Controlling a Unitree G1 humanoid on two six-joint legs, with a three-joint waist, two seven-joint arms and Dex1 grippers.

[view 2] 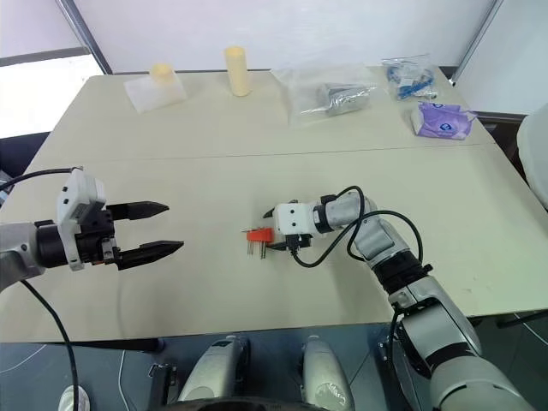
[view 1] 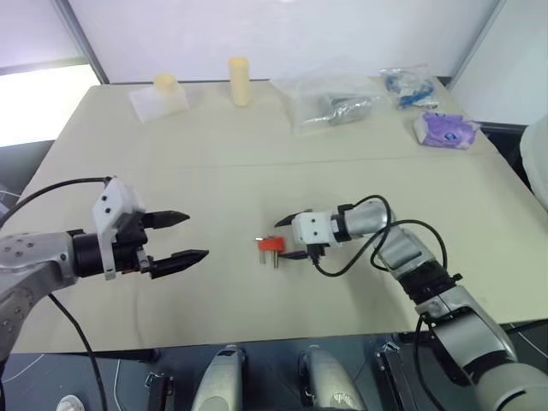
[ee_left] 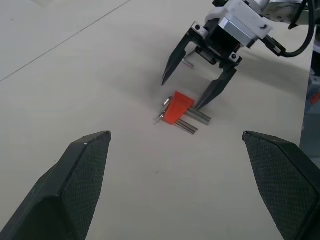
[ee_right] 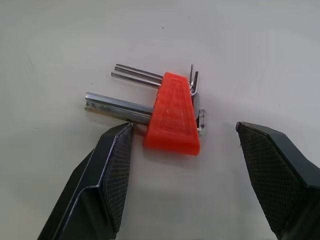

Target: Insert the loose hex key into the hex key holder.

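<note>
Hovering: right gripper (ee_right: pixel 182 145) jaws apart, straddling hex key holder (ee_right: pixel 173 114) on table (view 1: pixel 257 145); left gripper (view 1: pixel 184 237) wide, empty

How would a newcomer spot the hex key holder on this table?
Start at the long beige table and look to its near middle, just ahead of the right tool. The small red-orange plastic wedge lying there, grey metal keys protruding, is the holder; nothing else on the tabletop is red.

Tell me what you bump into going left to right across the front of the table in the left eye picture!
left tool → hex key holder → right tool
</note>
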